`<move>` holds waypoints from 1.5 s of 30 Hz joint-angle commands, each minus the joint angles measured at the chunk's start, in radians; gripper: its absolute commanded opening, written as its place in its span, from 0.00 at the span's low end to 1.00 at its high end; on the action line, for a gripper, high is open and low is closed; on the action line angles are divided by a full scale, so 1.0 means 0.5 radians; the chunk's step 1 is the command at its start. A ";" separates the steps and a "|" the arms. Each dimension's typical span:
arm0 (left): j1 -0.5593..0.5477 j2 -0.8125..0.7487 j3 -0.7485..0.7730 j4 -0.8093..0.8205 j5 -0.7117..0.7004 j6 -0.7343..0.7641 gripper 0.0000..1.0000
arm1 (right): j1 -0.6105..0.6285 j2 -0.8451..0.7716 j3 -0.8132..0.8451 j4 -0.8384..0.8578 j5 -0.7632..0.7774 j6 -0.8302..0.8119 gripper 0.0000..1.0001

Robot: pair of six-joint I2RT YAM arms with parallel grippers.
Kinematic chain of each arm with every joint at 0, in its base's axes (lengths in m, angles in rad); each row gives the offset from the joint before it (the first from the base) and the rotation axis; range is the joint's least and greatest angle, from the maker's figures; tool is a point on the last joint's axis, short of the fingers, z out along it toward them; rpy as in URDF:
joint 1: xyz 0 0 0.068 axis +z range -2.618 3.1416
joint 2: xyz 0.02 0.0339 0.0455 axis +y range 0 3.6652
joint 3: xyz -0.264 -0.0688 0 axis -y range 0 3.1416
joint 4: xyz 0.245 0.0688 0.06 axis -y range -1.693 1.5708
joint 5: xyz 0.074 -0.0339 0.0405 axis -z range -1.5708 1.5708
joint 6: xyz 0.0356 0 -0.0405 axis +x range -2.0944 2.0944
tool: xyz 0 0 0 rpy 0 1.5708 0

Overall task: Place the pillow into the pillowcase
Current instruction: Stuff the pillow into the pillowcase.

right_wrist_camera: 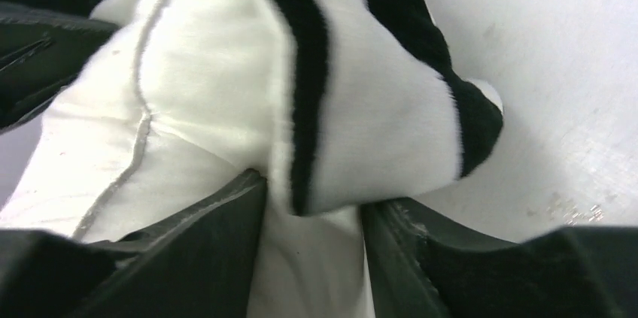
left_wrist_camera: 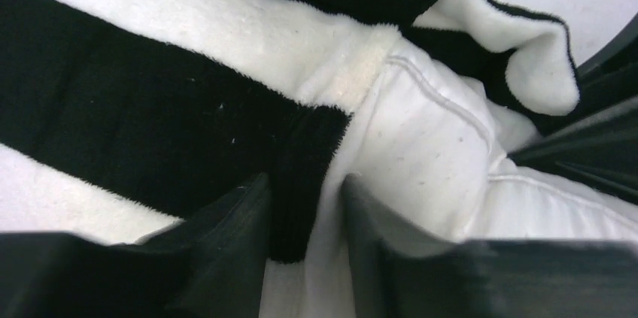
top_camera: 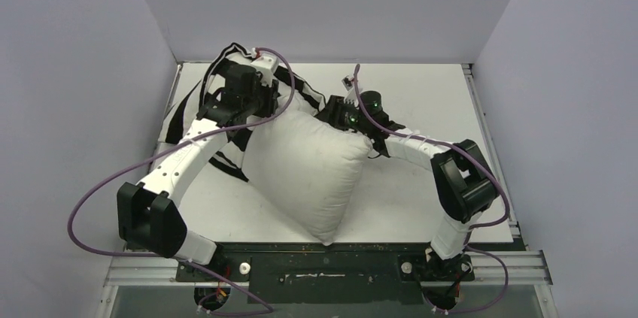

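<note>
Insertion begun: far end of pillow (top_camera: 308, 175) in pillowcase (left_wrist_camera: 135, 100). Left gripper (left_wrist_camera: 305, 183), right gripper (right_wrist_camera: 314, 194): jaws narrowly apart astride hem (left_wrist_camera: 308, 145), hold indeterminate. Next: pull hem nearward.

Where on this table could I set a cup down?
Bare table at the far right, behind the right arm; also near strips either side of the pillow. The far left is crowded: pillowcase and left arm.
</note>
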 commanded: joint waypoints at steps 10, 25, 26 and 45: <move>-0.003 -0.250 -0.046 0.367 0.197 -0.029 0.00 | 0.171 -0.091 0.399 -0.011 0.087 -0.223 0.80; 0.050 -0.215 -0.091 0.228 0.205 -0.212 0.18 | 0.305 0.163 0.408 0.123 0.281 -0.245 0.06; 0.082 -0.230 -0.057 0.169 0.223 -0.227 0.27 | 0.317 0.122 0.380 0.175 0.282 -0.276 0.00; 0.151 0.059 0.219 -0.030 0.515 0.082 0.55 | 0.459 -0.111 0.341 0.245 0.359 -0.518 0.00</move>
